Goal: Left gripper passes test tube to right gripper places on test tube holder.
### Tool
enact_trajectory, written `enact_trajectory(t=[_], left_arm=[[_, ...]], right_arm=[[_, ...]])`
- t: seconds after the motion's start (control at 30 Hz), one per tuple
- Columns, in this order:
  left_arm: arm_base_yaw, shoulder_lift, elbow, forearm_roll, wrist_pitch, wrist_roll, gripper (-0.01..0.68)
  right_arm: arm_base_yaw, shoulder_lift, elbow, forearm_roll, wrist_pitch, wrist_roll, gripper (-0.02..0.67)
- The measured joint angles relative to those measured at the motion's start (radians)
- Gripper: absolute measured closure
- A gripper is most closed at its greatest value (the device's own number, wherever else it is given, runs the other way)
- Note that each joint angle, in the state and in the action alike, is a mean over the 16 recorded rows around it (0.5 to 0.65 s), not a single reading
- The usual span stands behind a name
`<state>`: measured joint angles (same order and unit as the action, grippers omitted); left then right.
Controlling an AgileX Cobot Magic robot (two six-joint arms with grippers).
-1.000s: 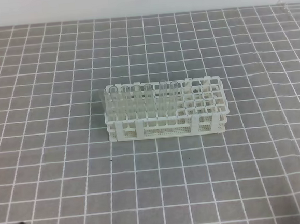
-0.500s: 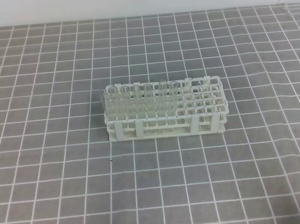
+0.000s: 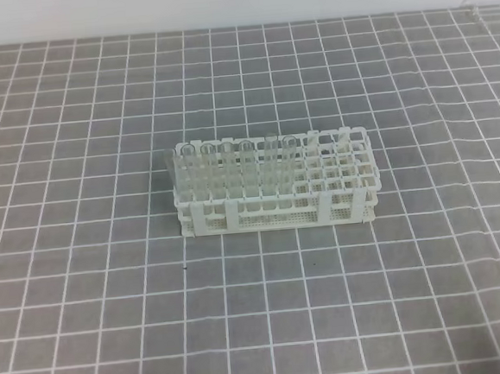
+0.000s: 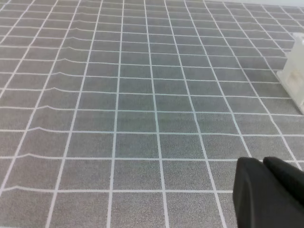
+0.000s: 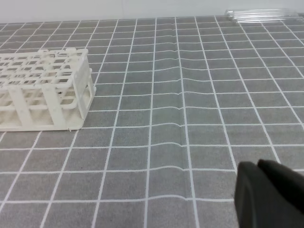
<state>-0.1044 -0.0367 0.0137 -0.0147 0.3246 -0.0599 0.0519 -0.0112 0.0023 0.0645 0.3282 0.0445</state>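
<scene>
A grey counter [image 3: 110, 276] ruled with a white grid fills the whole scene, its covering rippled in low creases in both wrist views. Near the middle, slightly toward the far side, stands the white test tube holder [image 3: 278, 215], long side facing the near edge. Clear tubes [image 3: 231, 162] stand upright in its left part, while most of the square holes on its right part are open. More loose glass tubes [image 5: 259, 15] lie flat at the far right corner of the counter, well apart from the holder; which of the tubes is the task's own cannot be told. The left gripper [image 4: 268, 192] sits low at the near left, jaws pressed together on nothing. The right gripper [image 5: 266, 194], near right, likewise has its jaws closed and empty.
</scene>
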Motion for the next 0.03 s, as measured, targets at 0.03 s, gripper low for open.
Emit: enact_trajectory(t=[0.03], left_arm=[[0.0,0.0,0.0,0.0,0.0,0.0,0.674]], right_arm=[[0.0,0.0,0.0,0.0,0.0,0.0,0.662]])
